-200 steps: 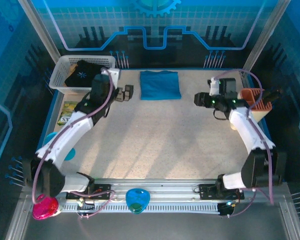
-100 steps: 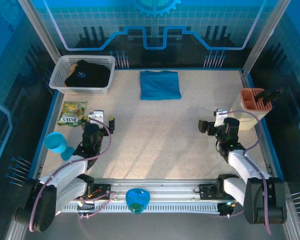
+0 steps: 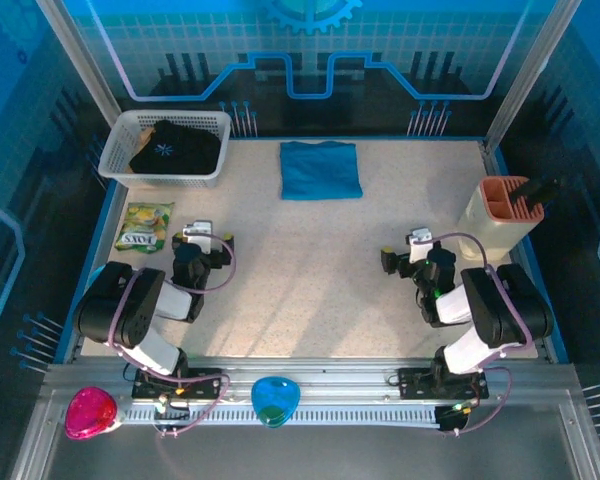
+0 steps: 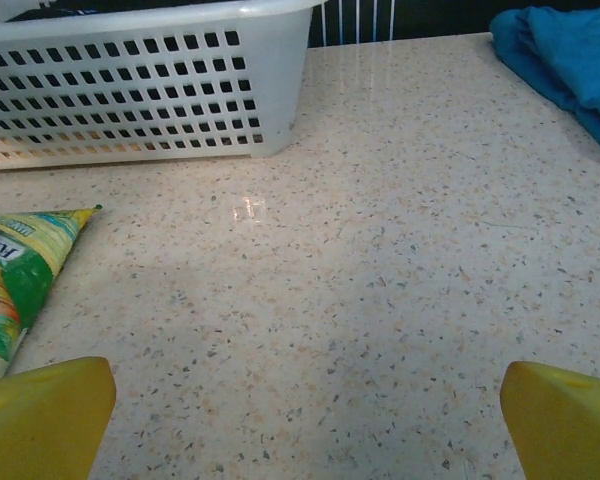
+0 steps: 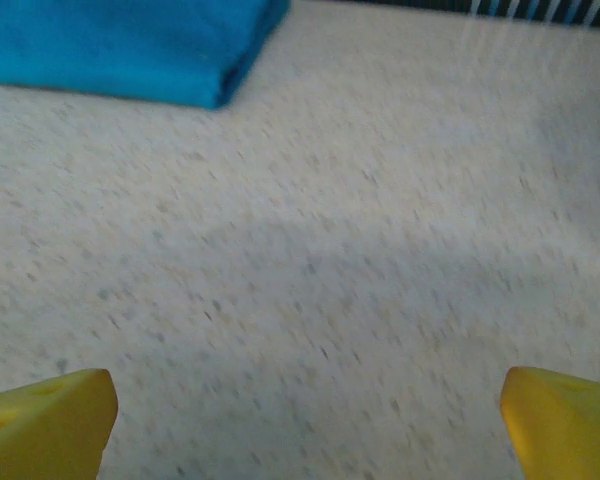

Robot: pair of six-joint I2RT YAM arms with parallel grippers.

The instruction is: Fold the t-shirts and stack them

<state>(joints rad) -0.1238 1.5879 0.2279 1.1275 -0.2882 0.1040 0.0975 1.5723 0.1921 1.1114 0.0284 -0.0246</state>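
Seems to be the pause between shirts. Count one done: see the teal-blue t-shirt (image 3: pixel 320 170) folded into a flat rectangle on the table (image 3: pixel 310 290), just right of the white basket (image 3: pixel 160 181). Count one to go: find the black t-shirt (image 3: pixel 175 148) bunched inside that basket, pale starburst print up, not yet spread.

Note both arms tucked low, well to the near side of the basket, touching no cloth. Read the left gripper (image 3: pixel 216 245) as wide open: yellow fingertips (image 4: pixel 40 418) at the two bottom corners of its wrist view, bare tabletop between. Read the right gripper (image 3: pixel 390 258) likewise, spread apart and holding nothing.

Next, probably: reach over the basket rim, pinch the black cloth near a shoulder or hem, lift clear of the slotted wall, lay flat right of the basket, fold, then set on the teal one. Expect snagging on the rim if dragged rather than lifted.

Compare views. From above: black shirt and print in plain sight. From the left wrist: basket wall side-on, a dark sliver above the rim, a snack packet (image 4: pixel 5 290) in front of the basket, a corner of teal cloth. From the right wrist, blurred: the teal shirt's folded edge (image 5: pixel 120 45).
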